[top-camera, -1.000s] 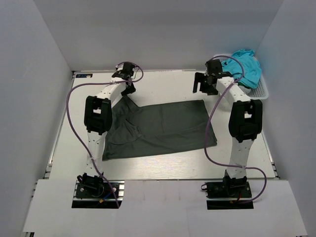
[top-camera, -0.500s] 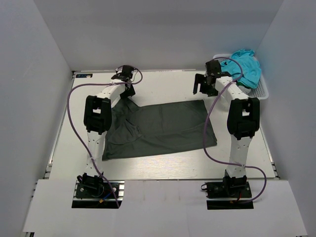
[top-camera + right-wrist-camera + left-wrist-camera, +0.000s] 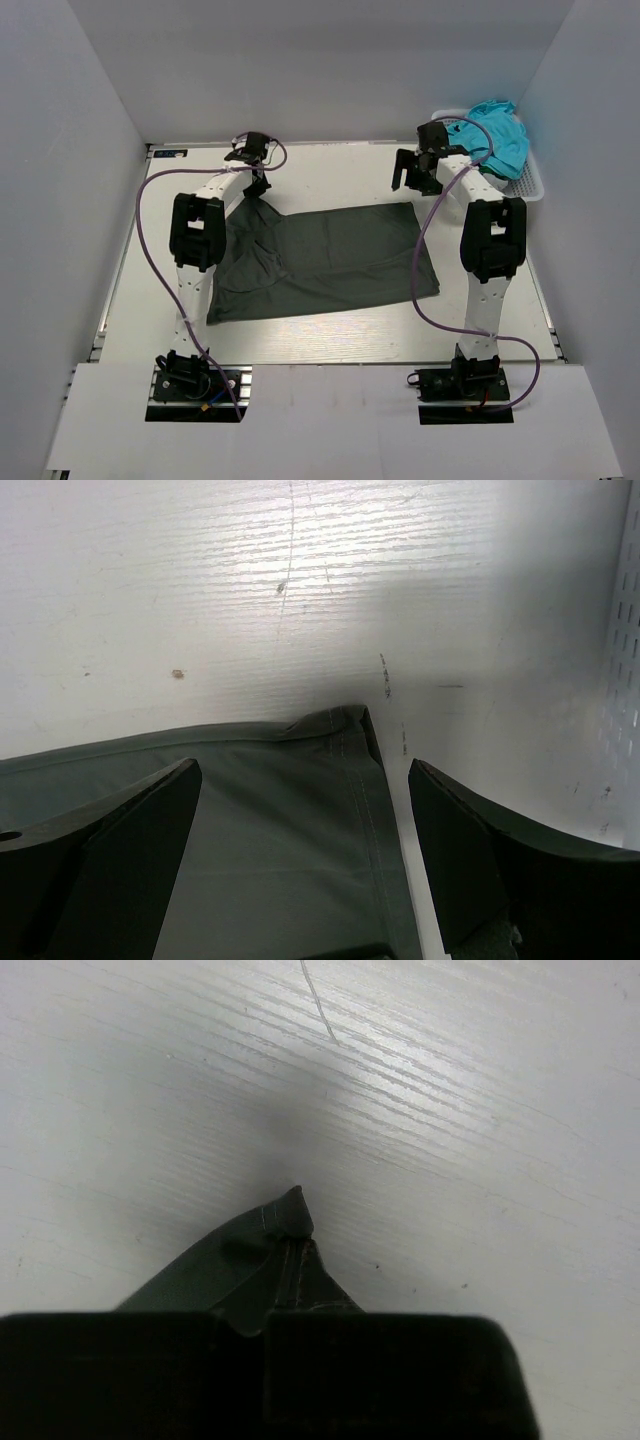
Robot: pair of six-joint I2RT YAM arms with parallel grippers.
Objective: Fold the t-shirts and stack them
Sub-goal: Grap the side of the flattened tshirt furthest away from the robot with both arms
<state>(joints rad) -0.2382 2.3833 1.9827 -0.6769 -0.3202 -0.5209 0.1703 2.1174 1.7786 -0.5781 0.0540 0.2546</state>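
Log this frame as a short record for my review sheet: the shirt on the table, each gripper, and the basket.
dark t-shirt: spread on the table, not yet folded
left gripper: shut on the shirt's far left corner
right gripper: open, over the shirt's far right corner, holding nothing
basket: at the table's far right, holds a crumpled turquoise t-shirt

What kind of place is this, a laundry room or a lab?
Probably a robot test cell: white walls box in a white table, a left arm and right arm are bolted at its near edge, and a dark grey t-shirt lies spread between them.
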